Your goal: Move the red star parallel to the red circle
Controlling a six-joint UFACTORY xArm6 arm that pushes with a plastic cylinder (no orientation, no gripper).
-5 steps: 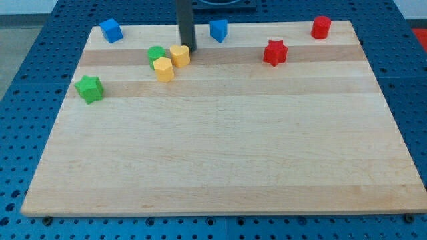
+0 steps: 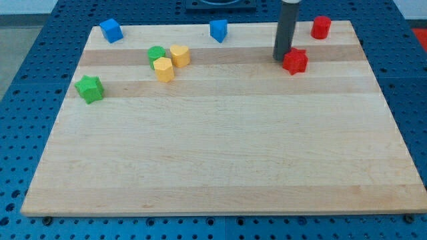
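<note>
Camera view shows the wooden bench (image 2: 220, 160) from its near edge, with my tip (image 2: 281, 59) set down near the far right corner, touching the left side of the red star (image 2: 295, 61). There are no jaws on this arm, only the plain rod, so nothing is gripped; the star is merely leaned on from its left. That contact side makes sense as a judgement: a push from the left drives the star toward the right edge, where the red circle (image 2: 321, 27) stands close to the far right corner. The star lies nearer the viewer than the circle and a little to its left, the two near each other but not touching.

Other blocks sit well apart from this work. A blue block (image 2: 218, 30) rests by the far edge near its middle, and another blue block (image 2: 111, 30) by the far left corner. Toward the left, a green block (image 2: 157, 54) and two yellow blocks, one (image 2: 179, 55) just right of it and one (image 2: 163, 69) just in front, huddle together and seem to touch. A green star (image 2: 89, 88) lies alone near the left edge.

I judge the star needs only a short further nudge rightward to line up with the circle; pushing off-centre could spin it aside.
</note>
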